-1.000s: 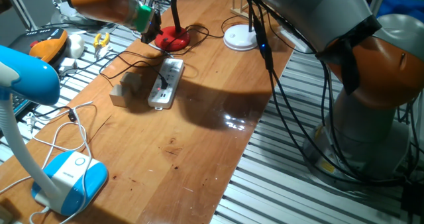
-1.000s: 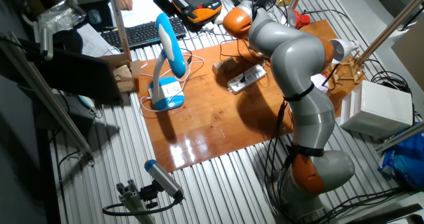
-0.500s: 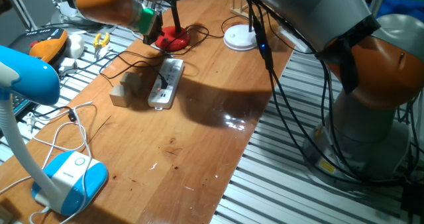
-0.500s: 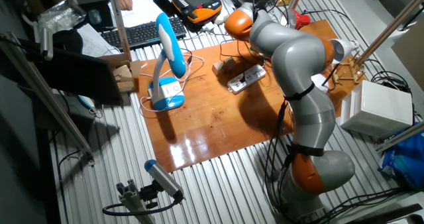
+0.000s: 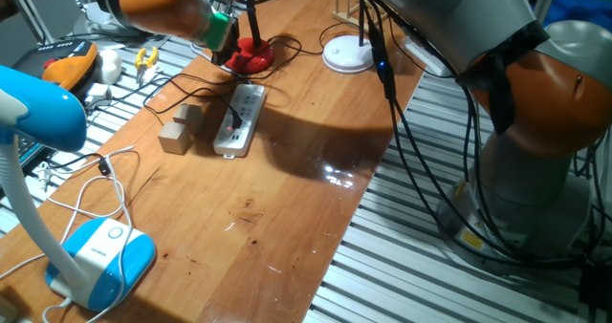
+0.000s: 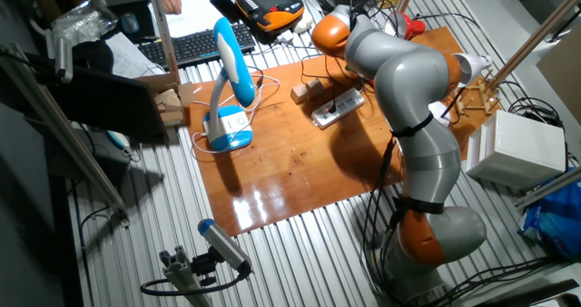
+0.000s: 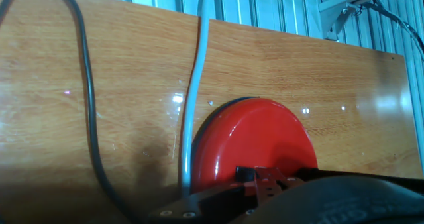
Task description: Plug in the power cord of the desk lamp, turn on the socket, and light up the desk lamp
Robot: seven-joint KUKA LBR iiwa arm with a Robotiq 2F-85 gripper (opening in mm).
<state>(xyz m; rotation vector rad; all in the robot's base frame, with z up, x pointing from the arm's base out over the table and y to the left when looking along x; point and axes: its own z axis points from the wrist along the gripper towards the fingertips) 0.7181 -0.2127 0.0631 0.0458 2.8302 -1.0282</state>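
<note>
3 steps apparently all left. Long white rectangular socket strip (image 5: 239,120) on wooden bench (image 5: 287,199); round red-based desk lamp (image 5: 251,55) at its 12 o'clock, thin black power cord (image 5: 177,96) loose. Gripper (image 5: 222,38) above base; jaws shut, empty.

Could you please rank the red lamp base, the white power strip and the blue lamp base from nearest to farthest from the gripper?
1. Red lamp base, just beside the gripper.
2. White power strip, mid-table.
3. Blue lamp base, at the table's near-left end.
</note>
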